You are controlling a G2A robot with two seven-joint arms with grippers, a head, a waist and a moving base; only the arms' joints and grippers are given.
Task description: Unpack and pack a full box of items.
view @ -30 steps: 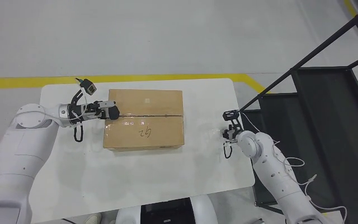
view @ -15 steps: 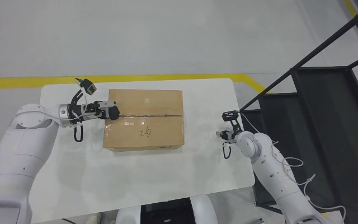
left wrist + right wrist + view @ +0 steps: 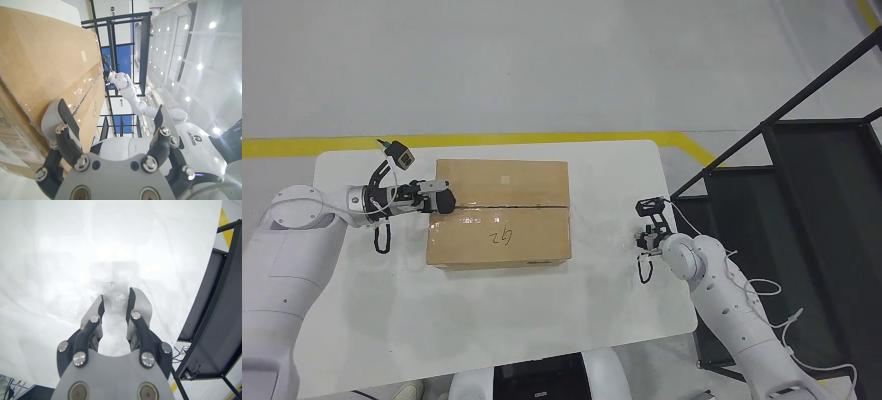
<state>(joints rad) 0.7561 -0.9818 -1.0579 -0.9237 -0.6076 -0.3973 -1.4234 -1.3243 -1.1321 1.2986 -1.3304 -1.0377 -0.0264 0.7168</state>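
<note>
A shut brown cardboard box (image 3: 500, 212) lies in the middle of the white table (image 3: 592, 290), its top seam covered with clear tape (image 3: 88, 87). My left gripper (image 3: 442, 197) is at the box's left end, open. In the left wrist view one of its fingers (image 3: 65, 115) rests on the box (image 3: 47, 62) top beside the seam, and the other stands in the air. My right gripper (image 3: 646, 240) hangs low over the table near its right edge, open by a narrow gap. A small crumpled wad of clear tape (image 3: 118, 301) lies between its tips.
A black metal rack (image 3: 812, 190) stands right beside the table's right edge, close to the right arm. A yellow floor line (image 3: 492, 140) runs behind the table. Bare tabletop lies in front of the box and to its right.
The right gripper has shifted slightly over the table near the right edge. The left gripper and the box have not moved.
</note>
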